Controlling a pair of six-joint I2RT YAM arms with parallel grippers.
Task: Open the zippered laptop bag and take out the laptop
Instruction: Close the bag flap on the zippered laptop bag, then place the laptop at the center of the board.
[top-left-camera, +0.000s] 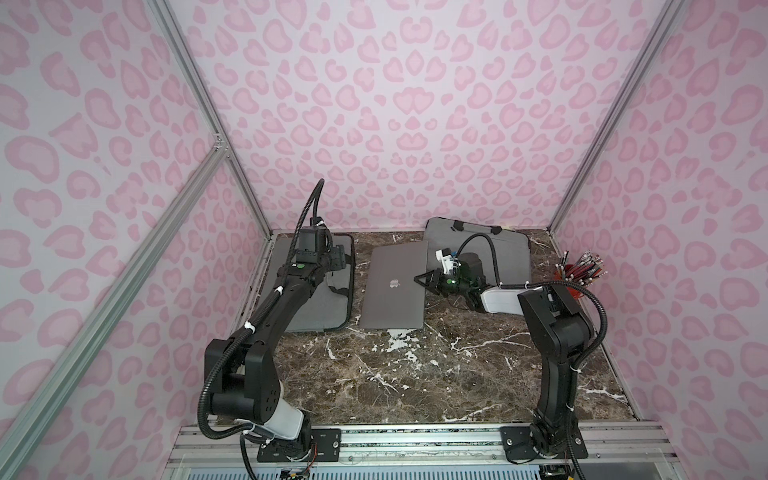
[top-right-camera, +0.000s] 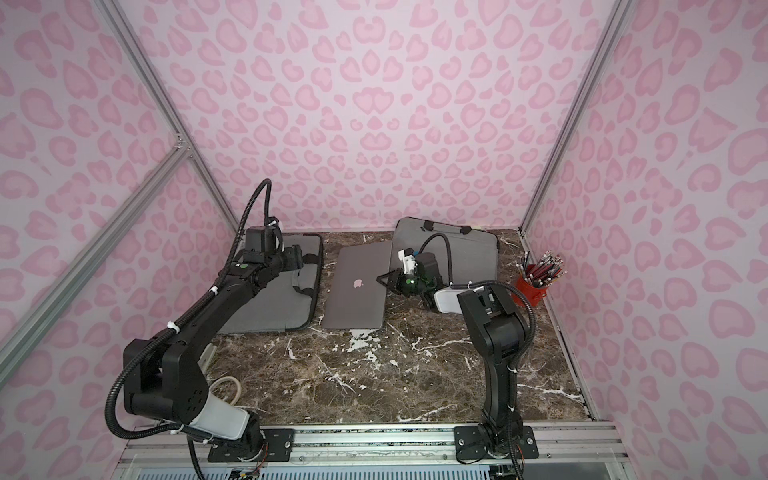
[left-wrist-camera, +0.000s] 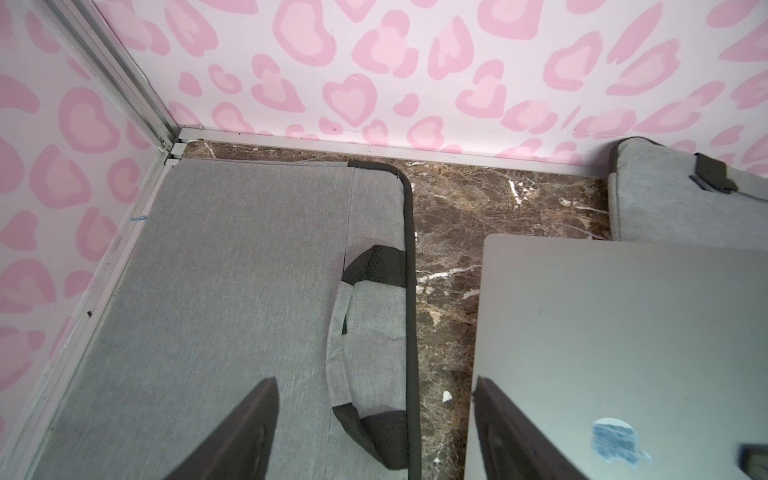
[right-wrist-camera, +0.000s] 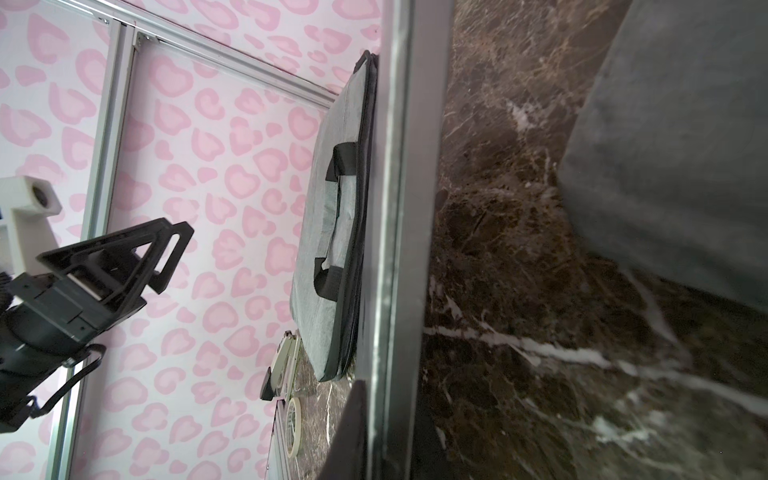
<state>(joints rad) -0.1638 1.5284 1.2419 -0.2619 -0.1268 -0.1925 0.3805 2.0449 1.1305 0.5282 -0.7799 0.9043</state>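
While the job looks close to done, the laptop (top-left-camera: 395, 286) is held lid-up over the marble table (top-left-camera: 415, 374) in both top views, outside either bag. A gray bag (top-left-camera: 324, 307) sits just beside one long edge and a second gray bag (top-left-camera: 498, 249) seems to touch its far corner. The right gripper (top-left-camera: 415, 279) pinches the laptop's other long edge, holding it up. From the left wrist, the left gripper (left-wrist-camera: 374, 380) spreads wide and empty, straddling the gap beside the laptop. From the right wrist, the laptop's silver rim looks thin, smooth and closed.
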